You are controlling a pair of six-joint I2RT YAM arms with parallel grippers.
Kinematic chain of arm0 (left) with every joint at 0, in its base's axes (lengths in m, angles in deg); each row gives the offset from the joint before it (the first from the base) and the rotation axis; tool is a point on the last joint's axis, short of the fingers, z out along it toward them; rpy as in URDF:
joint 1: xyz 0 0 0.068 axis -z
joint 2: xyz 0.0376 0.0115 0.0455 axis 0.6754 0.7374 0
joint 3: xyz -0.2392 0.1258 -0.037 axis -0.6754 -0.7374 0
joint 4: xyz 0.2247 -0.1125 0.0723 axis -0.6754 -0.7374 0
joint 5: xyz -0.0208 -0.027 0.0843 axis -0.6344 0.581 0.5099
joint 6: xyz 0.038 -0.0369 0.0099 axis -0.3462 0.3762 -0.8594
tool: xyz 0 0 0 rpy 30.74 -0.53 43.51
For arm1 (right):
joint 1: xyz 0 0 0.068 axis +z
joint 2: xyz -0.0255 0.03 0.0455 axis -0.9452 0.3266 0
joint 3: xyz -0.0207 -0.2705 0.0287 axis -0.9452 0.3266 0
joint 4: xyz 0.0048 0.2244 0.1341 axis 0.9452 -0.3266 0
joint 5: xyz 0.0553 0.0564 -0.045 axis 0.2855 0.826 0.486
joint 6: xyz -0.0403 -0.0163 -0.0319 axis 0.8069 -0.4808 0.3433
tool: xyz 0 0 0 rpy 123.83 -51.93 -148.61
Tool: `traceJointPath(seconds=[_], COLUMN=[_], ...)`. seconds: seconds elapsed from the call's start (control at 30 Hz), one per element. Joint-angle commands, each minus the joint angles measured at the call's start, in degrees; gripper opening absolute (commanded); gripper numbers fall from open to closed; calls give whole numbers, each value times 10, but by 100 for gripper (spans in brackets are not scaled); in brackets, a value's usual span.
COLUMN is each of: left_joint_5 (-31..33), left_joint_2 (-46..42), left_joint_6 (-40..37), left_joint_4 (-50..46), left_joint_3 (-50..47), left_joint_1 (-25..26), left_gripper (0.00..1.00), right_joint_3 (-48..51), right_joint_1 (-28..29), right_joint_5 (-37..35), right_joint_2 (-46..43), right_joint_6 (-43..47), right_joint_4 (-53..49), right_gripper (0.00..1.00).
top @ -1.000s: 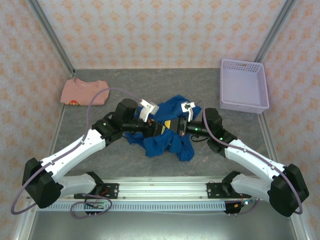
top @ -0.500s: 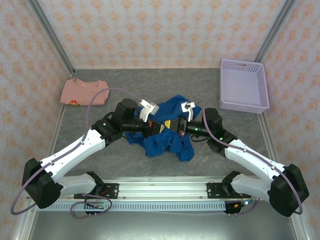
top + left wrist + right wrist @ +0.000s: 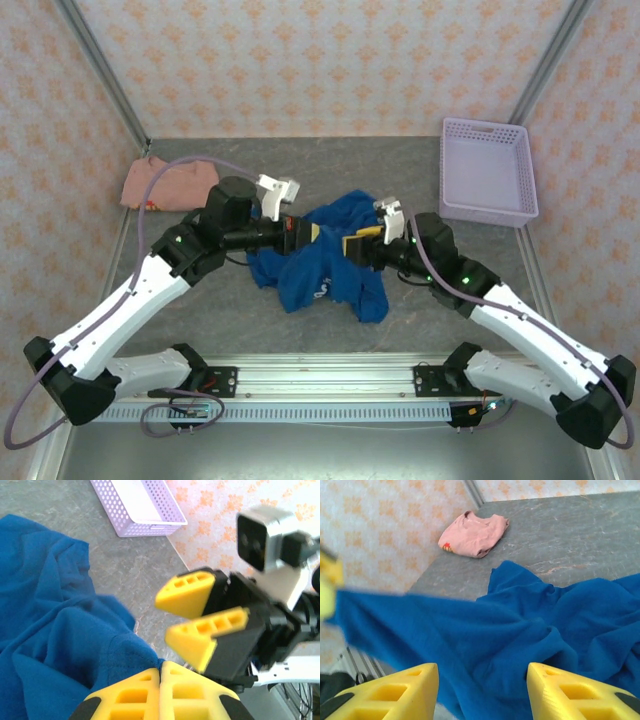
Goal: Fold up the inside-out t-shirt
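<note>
The inside-out t-shirt (image 3: 325, 265) is a crumpled royal-blue heap at the middle of the table, with pale lettering showing near its front. My left gripper (image 3: 311, 232) is shut on a fold of it, and the blue cloth runs right up to the closed fingertips of the left gripper (image 3: 161, 666). That fold stretches as a raised band across the right wrist view, above the rest of the t-shirt (image 3: 530, 625). My right gripper (image 3: 353, 244) faces the left one a short way off. The right gripper (image 3: 482, 675) is open above the cloth, with nothing held between its fingers.
A salmon-pink shirt (image 3: 150, 186) lies folded at the back left corner, seen again as the pink shirt (image 3: 472, 532). A lilac perforated basket (image 3: 487, 213) stands at the back right, its rim close to the patterned side wall.
The left gripper has closed on the shirt and pulled it up and to the left. The right gripper has opened, let go of the cloth and drawn back to the right.
</note>
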Motion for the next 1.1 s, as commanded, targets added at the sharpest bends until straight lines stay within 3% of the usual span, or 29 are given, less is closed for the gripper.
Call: traceJointPath(seconds=[0.0,0.13,0.27,0.3,0.4,0.5,0.63,0.7,0.8,0.9,1.07], left_joint_5=[19,39,34,31,42,72,140,164,158,114,105], left_joint_2=[18,35,34,30,10,-15,-54,-60,-28,33,144], left_joint_6=[28,22,36,49,49,18,-22,-29,-31,-14,-9], left_joint_4=[-77,-100,-64,-52,-22,-10,2,16,34,79,109], left_joint_3=[50,91,83,78,64,41,-36,-84,-129,-147,-135], left_joint_1=[6,42,55,55,54,54,52,51,51,55,66], left_gripper=[0,0,0,0,0,1,48,60,62,62,63], right_joint_3=[-17,-13,9,13,36,73,146,184,233,258,272], right_joint_1=[37,70,79,79,79,78,77,76,70,68,68], right_joint_5=[-6,22,45,30,-26,-59,-77,-83,-95,-105,-113], right_joint_2=[-7,33,76,80,61,20,-45,-77,-122,-145,-155], right_joint_6=[75,57,10,3,6,3,-40,-66,-99,-110,-117], right_joint_4=[-23,43,158,165,142,90,70,79,89,74,66], right_gripper=[52,59,59,52,16,0,0,0,0,0,1])
